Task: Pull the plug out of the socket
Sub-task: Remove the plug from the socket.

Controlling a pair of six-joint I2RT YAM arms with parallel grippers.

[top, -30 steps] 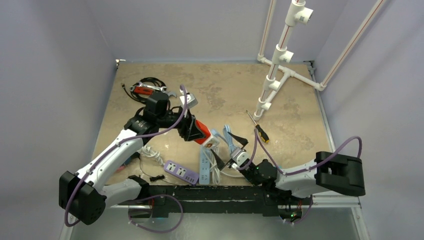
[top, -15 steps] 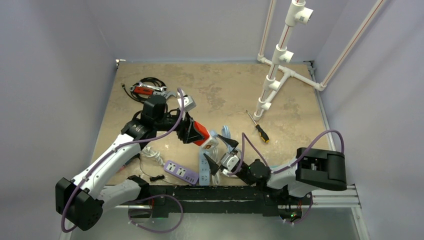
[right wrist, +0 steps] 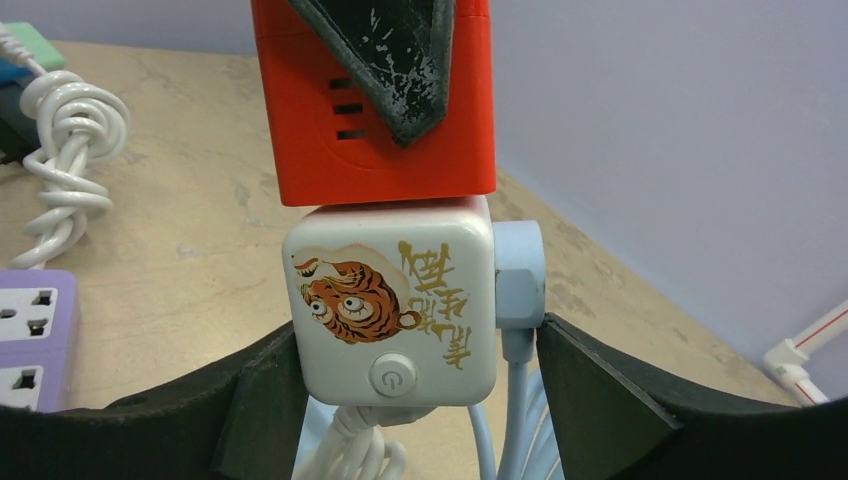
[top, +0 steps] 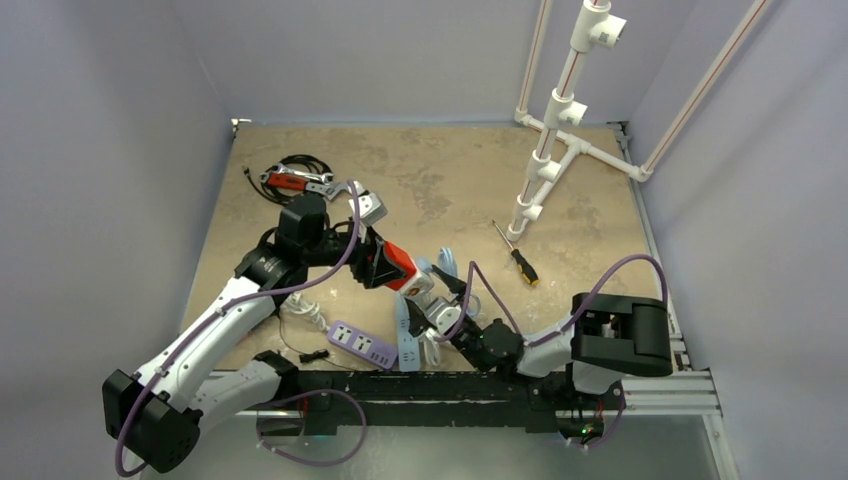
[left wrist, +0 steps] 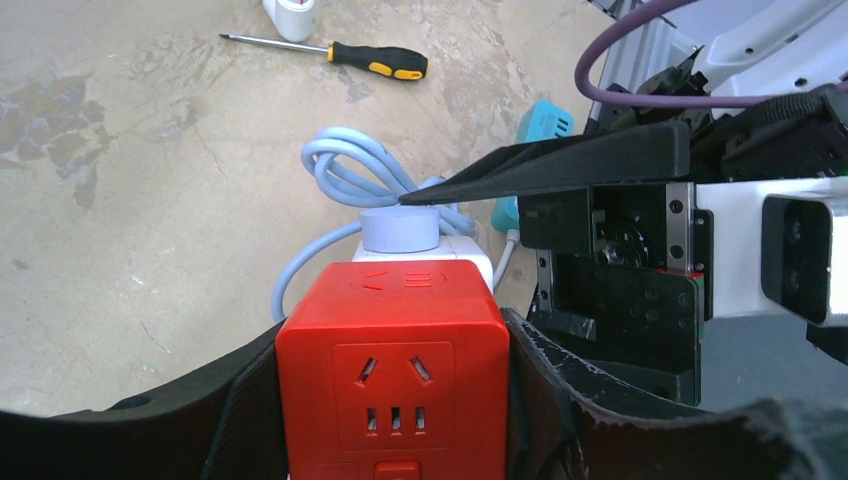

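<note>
Top view, left arm: The left gripper [top: 390, 266] is clamped on a red cube socket [top: 398, 264], held over the middle of the table [top: 450, 180].
Top view, right arm: The right gripper [top: 432, 300] reaches in from the near edge to a white cube adapter [top: 425, 282] joined to the red cube. The plug itself is too small to make out here.
Top view, surroundings: A purple power strip [top: 362, 343] lies near the front edge with a pale-blue power strip [top: 408, 335] just beside it. A yellow-and-black screwdriver [top: 520, 260] lies well apart to the right, and a white pipe frame [top: 553, 130] stands at the far right.
Left wrist view, grip: The red cube fills the foreground, pressed on both flanks by the left fingers [left wrist: 250, 420].
Left wrist view, plug: A round light-blue plug [left wrist: 400, 228] sits in the white adapter beyond the red cube. One black finger of the right gripper [left wrist: 570, 165] touches its top with the tip; the other finger is hidden. A light-blue cable [left wrist: 345, 175] loops on the table behind.
Right wrist view, adapter: The adapter, printed with a tiger and fitted with a power button, touches the red cube above it. The plug [right wrist: 518, 275] is on its right side.
Right wrist view, jaws: The right jaws stand apart, one finger [right wrist: 255, 400] at the adapter's corner and the other just beside the plug. Whether they press cannot be told.
Right wrist view, background: A knotted white cord [right wrist: 70, 130] lies at the left, above the purple strip.
</note>
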